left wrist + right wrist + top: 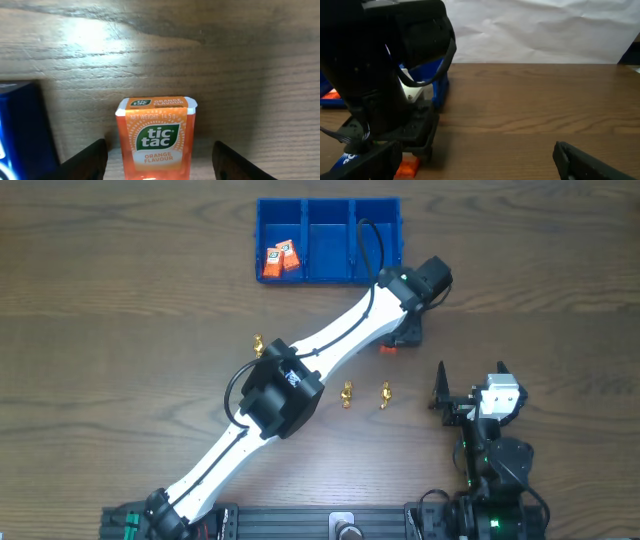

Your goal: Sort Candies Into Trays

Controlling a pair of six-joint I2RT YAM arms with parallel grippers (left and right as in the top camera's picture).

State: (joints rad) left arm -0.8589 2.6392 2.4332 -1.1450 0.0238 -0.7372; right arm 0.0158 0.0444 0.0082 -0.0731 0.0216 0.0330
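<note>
The orange box (156, 137) ran off the picture's edge at its near end in the left wrist view. From above, the left arm (340, 335) hid nearly all of it. The blue tray (22, 130) was wholly in the picture. The little gold candies (347, 394) were plain to see.

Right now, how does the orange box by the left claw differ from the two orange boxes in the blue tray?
The lone orange box is on the table beside the blue tray, framed by the open left claw. The two tray boxes sit together in its end compartment, away from the claw. All three look alike.
</note>
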